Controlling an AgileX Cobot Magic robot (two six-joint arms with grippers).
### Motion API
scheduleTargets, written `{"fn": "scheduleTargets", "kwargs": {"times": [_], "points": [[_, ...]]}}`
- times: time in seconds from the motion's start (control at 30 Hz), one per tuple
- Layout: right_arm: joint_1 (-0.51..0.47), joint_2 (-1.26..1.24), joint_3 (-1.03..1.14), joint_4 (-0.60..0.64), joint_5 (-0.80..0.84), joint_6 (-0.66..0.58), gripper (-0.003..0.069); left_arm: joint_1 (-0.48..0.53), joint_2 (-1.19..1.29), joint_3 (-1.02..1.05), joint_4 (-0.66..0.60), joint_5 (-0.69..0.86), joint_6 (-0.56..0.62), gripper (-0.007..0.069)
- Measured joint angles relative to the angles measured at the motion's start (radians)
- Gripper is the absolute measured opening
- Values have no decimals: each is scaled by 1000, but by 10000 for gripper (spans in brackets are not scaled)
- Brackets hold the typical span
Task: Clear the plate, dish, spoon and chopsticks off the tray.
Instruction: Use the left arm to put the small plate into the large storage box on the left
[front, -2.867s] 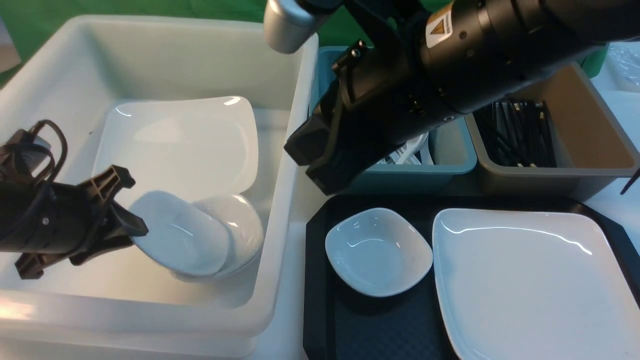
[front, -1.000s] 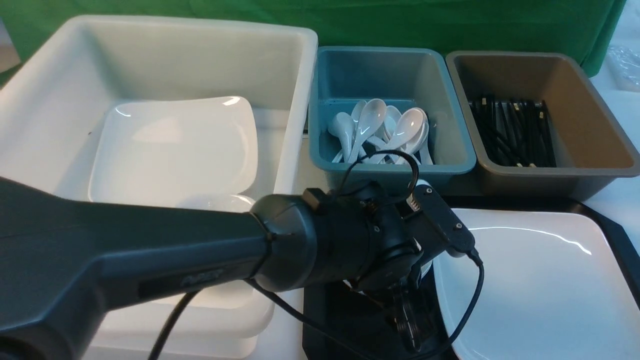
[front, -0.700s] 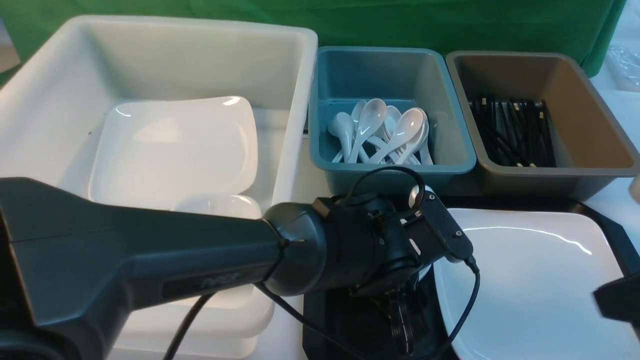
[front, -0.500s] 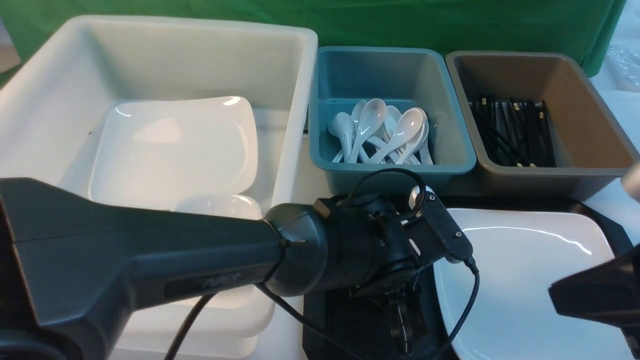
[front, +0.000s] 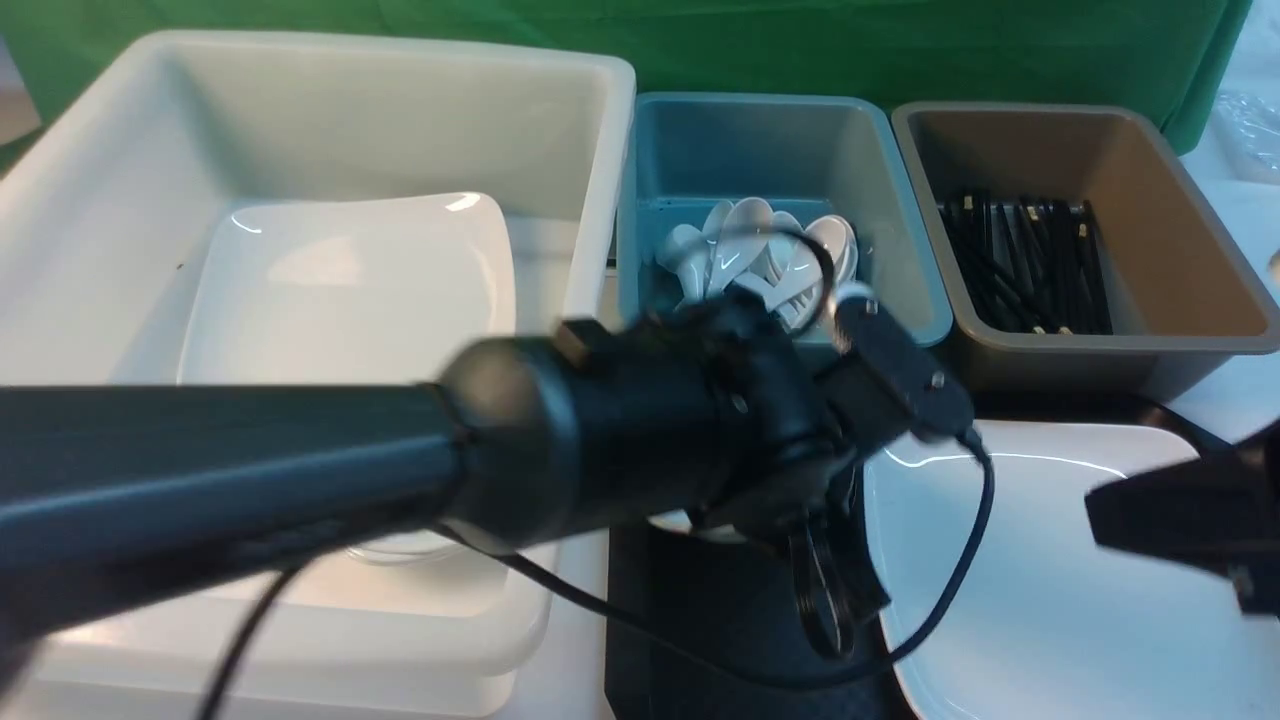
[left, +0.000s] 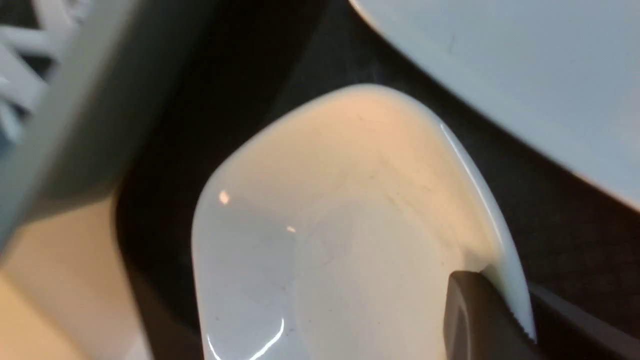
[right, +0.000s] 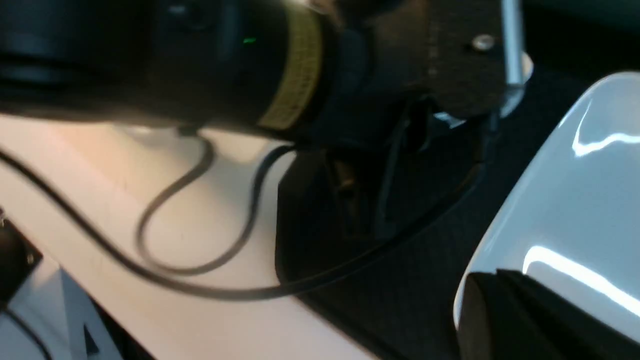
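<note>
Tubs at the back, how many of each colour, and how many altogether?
white tub: 1
blue tub: 1
brown tub: 1
Total: 3

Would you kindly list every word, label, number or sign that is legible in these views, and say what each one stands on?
No text can be read in any view.
On the left arm casing: any marking is lost in motion blur.
On the yellow band round that arm's wrist: a fine pattern, too blurred to tell whether it is lettering.
On the plate, small dish, tray, white tub, blue tub and brown tub: no print visible.
</note>
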Motion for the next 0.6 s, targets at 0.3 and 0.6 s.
{"fn": "scheduleTargets", "kwargs": {"times": [0.3,0.6], "points": [[0,0,-69,-107,-43,117,20,0,-271,-10,4,20,10,27],[28,112,-155,145,-47,-52,20,125,-493,-15,93,210,-20,27]]}}
